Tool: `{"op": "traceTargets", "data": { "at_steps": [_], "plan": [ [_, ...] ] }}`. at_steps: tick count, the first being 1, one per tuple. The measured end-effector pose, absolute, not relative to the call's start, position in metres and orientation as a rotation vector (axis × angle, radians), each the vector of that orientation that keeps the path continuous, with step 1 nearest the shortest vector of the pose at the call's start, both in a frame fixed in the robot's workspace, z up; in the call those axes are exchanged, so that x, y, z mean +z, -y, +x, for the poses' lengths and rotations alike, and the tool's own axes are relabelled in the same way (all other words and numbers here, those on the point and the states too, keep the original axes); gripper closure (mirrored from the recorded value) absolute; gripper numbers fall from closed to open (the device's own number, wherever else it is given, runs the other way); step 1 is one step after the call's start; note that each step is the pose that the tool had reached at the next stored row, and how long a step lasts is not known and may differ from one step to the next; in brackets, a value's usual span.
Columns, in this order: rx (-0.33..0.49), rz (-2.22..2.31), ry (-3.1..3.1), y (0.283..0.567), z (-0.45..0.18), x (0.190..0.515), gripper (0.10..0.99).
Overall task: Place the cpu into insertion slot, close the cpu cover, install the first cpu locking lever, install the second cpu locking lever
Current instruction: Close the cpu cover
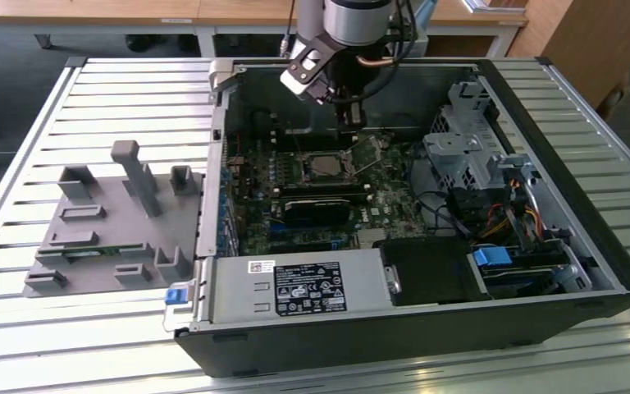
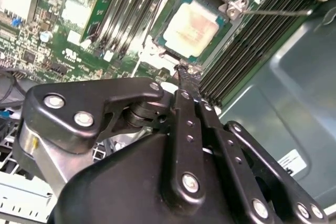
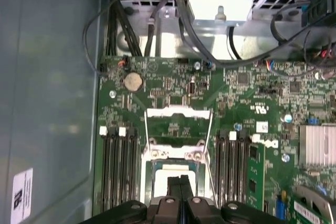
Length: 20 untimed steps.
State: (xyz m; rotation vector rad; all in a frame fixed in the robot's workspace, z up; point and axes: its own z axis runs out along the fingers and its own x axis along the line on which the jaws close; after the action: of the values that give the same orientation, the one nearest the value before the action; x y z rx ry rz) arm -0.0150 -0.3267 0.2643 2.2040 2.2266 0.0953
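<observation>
**Operator:** Where does the chip stand?

**Inspector:** Your cpu (image 2: 193, 25) lies flat in the insertion slot (image 1: 304, 168), silver top up. It is near the middle of the motherboard (image 3: 247, 93), between the two banks of memory slots (image 3: 118, 166). It looks square to the slot's rim, but I cannot confirm full seating.

**Operator:** And the cover?

**Inspector:** The cpu cover (image 3: 177, 112) stands swung open off one edge of the slot, and the board shows through its window. One locking lever (image 2: 275, 11) juts free past a slot corner. Nothing is closed or latched.

**Operator:** My end effector?

**Inspector:** Your end effector (image 2: 184, 73) is clenched, fingers together, with nothing seen between them. Its tip hovers in the air, a little way above the slot. It does not touch the chip.

**Operator:** Handling notes?

**Inspector:** I judge the chip light, stiff and smooth-topped, so probably slippery, with a delicate underside. Take it by two opposite edges only and never slide it. The cover looks like thin, springy sheet metal on a hinge, so bear on its free edge, not across the window. The lever is slim wire and is best caught near its bent end.
</observation>
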Motion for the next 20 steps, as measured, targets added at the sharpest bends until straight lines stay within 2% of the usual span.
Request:
{"op": "traceTargets", "data": {
  "at_steps": [20],
  "plan": [
    [0.093, 2.198, -2.231, 0.326, 0.007, 0.26, 0.98]
  ]
}}
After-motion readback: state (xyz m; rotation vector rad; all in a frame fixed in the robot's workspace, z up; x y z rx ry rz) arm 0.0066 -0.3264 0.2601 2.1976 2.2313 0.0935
